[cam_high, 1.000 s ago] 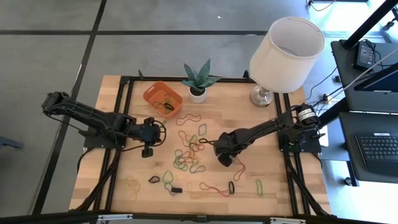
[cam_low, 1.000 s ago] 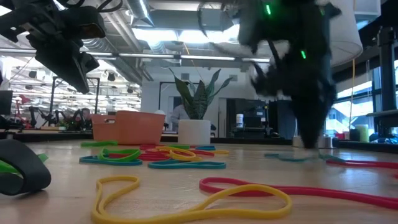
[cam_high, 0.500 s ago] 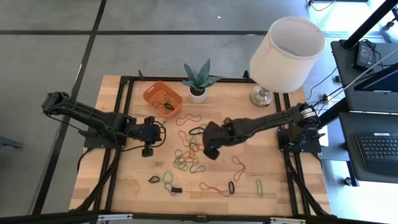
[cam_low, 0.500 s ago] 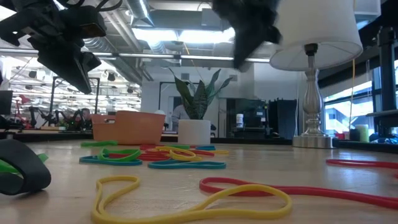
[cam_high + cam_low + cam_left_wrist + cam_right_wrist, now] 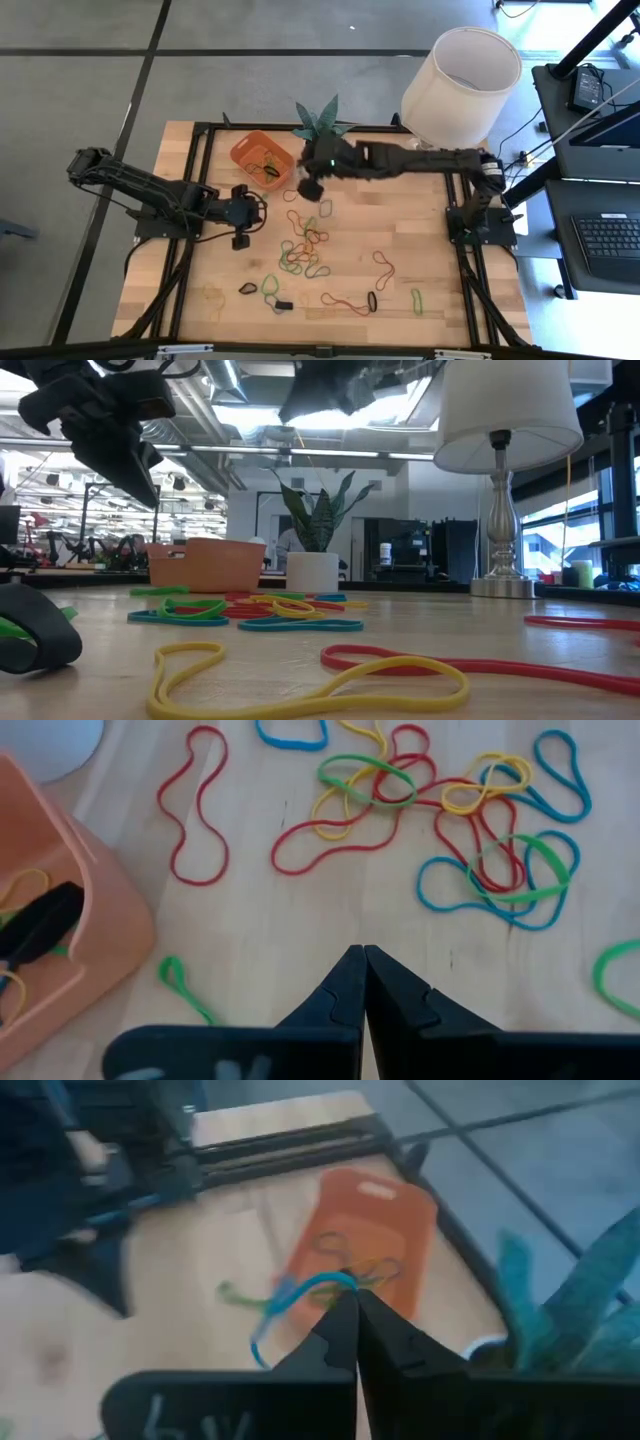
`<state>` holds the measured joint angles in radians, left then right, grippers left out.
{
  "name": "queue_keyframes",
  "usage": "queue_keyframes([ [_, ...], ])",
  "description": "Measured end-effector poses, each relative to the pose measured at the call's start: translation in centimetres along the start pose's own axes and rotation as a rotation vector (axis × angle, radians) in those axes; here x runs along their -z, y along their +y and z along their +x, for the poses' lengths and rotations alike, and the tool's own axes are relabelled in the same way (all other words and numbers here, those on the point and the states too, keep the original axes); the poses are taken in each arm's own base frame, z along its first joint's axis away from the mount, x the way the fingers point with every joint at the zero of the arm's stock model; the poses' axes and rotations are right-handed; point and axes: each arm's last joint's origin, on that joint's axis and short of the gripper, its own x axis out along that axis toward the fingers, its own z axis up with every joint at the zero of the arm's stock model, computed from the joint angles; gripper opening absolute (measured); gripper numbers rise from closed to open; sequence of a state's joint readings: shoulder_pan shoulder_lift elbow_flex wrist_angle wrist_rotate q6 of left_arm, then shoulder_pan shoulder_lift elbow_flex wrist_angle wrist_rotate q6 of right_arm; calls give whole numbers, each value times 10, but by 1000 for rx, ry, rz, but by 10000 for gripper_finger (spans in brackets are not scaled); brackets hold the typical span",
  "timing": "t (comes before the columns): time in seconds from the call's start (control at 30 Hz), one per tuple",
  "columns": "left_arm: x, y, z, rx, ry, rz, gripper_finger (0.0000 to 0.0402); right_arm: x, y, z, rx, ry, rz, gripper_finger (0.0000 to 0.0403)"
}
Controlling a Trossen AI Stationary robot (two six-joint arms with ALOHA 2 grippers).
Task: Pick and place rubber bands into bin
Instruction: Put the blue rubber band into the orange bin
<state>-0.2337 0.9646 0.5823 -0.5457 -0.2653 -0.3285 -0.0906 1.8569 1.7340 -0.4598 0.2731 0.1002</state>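
Right tool point(image 5: 350, 1302) is clamped on a blue rubber band point(image 5: 290, 1302), hovering just right of the orange bin point(image 5: 262, 157), which lies to its left at the counter's far side. Left tool point(image 5: 363, 960) waits pinched shut and empty, near the bin.

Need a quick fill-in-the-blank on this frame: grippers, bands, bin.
1. The right gripper is shut on a ____ rubber band.
2. It hangs near the ____ bin, beside the potted plant.
3. The left gripper is shut and holds ____.
4. The table is made of ____.

Missing words: blue; orange; nothing; wood
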Motion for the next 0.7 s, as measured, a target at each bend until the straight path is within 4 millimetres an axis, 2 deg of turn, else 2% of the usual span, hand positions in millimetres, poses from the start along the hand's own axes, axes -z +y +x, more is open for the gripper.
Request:
queue_keyframes([
  [0.13,0,0,0,-3,-4,-47,2,-2,-22,32,-11,-82,-20,0],
  [0.27,0,0,0,-14,-9,-94,2,1,-35,61,-54,-151,3,0],
  [0.47,0,1,0,-18,-5,-158,3,8,-42,89,-68,-226,-54,2],
  [0.7,0,1,0,-31,-10,-184,3,15,-38,116,-93,-341,-58,12],
])
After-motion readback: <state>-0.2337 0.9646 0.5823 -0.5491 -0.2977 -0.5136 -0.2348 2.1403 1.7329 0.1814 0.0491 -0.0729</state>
